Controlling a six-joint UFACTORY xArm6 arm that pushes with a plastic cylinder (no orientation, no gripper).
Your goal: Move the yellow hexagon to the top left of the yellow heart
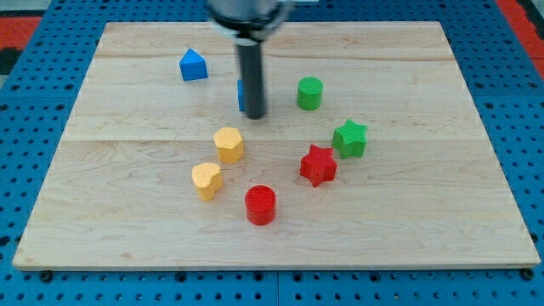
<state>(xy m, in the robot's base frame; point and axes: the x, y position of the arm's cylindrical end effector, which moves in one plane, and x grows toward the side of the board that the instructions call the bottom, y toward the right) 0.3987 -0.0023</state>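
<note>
The bench (127, 212) is a pale wooden board that lies on a blue pegboard (34, 170). There is no gripper on this arm, only a dark rod, so nothing is open or closed. My tip (254, 115) stands on the board above the middle, toward the view's top. Just behind the rod, a blue block (241, 93) shows only as a narrow strip on the rod's left side, and its shape cannot be told.

The yellow hexagon (229, 144) sits below my tip and a little to the view's left, with a clear gap between them. The yellow heart (206, 180) lies just below and left of the hexagon, close to it but not touching. So the hexagon is now at the heart's upper right.

A red cylinder (261, 205) stands to the lower right of the heart. A red star (319, 165) and a green star (350, 138) are near each other on the view's right. A green cylinder (310, 93) is right of my tip. A blue house-shaped block (194, 65) is at the upper left.

Left of the heart and hexagon the board is wide and bare up to its left edge. All blocks are well away from the edges.
</note>
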